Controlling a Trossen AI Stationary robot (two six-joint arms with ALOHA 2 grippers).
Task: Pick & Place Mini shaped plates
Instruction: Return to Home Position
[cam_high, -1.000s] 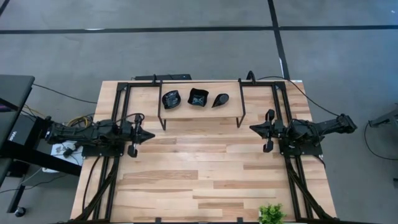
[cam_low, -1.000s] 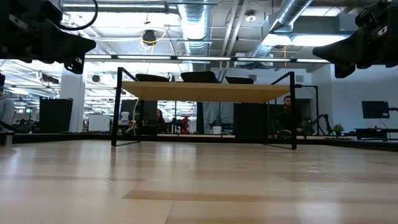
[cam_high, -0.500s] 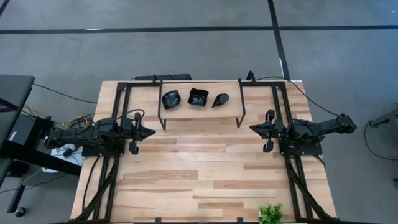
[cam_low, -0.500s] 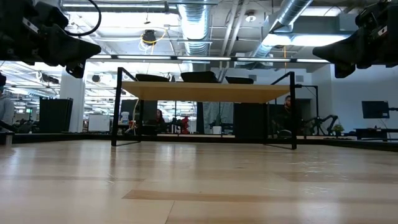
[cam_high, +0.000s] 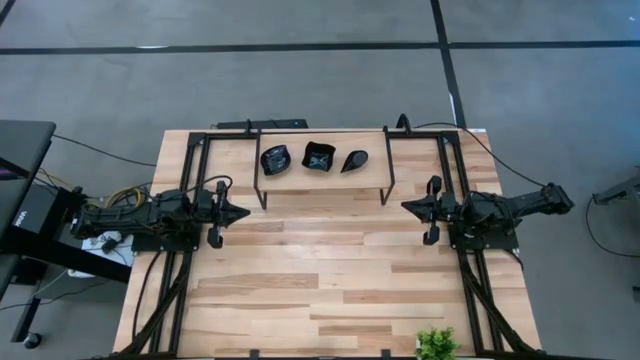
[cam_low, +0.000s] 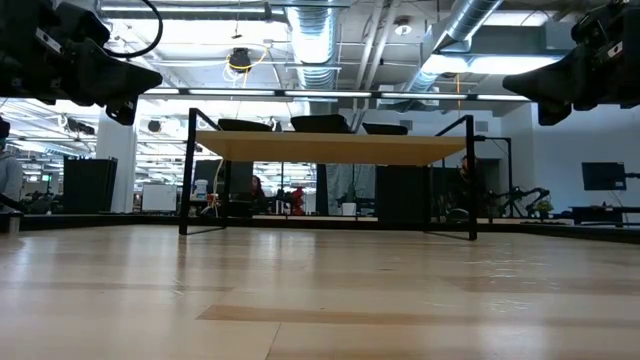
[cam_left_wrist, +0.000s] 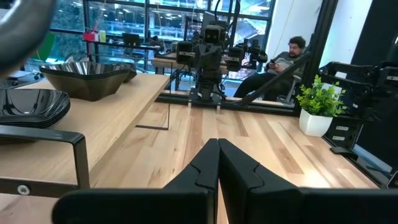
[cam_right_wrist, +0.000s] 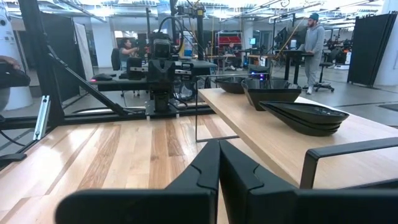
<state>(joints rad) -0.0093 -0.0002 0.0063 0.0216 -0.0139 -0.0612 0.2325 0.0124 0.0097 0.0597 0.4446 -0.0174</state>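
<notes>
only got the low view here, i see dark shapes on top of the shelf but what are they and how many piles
Observer: Three piles in a row on the shelf: wavy-round plates, square plates, teardrop plates.
Operator: any plates left down on the wood
Observer: None that I see. A small green plant stands on the table, right side, at the edge far from the shelf.
Operator: grippers holding anything
Observer: No. The left gripper and right gripper are shut and empty, one on each side of the shelf, pointing at each other.

text | none legible; white marking on black cabinet (cam_high: 22, 215) too small to read
</notes>
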